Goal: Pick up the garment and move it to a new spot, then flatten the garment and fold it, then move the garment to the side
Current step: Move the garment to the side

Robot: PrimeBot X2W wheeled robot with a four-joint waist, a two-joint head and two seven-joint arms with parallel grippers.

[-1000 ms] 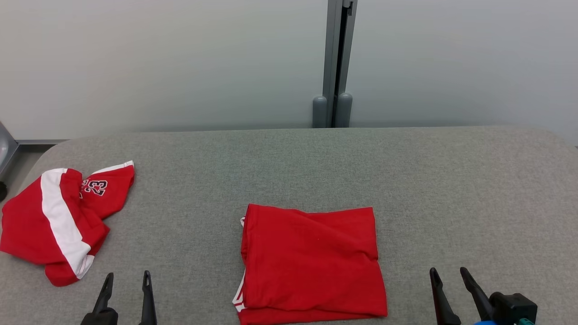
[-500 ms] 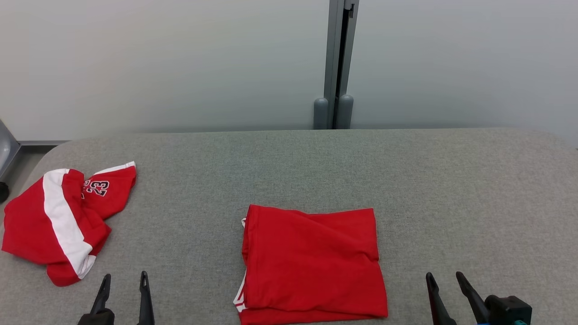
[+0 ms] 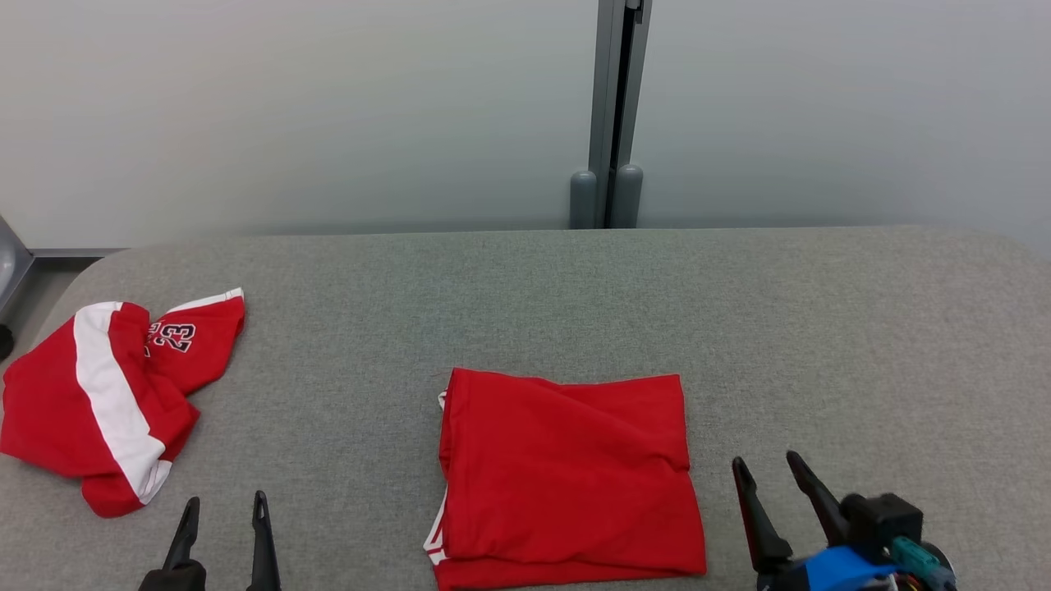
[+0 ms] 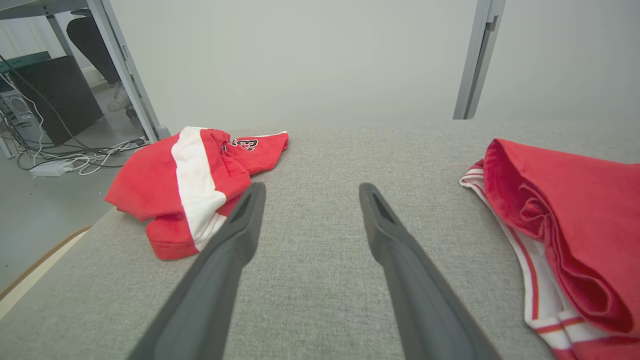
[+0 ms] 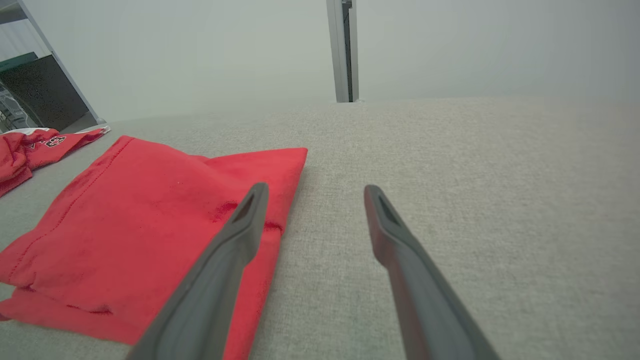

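A folded red garment with white trim lies flat near the front middle of the grey table; it also shows at the right of the left wrist view and the left of the right wrist view. My right gripper hovers open just right of the garment's right edge, its left finger over that edge in the right wrist view. At the front left, between the two garments, my left gripper stands open and empty.
A second red garment with a white stripe and the number 23 lies crumpled at the table's left edge. A grey post stands behind the table against a pale wall. Cables and a dark box sit on the floor to the left.
My right gripper has moved forward and left, closer to the folded garment's right edge. The left gripper and both garments stay put; the head view shifted slightly.
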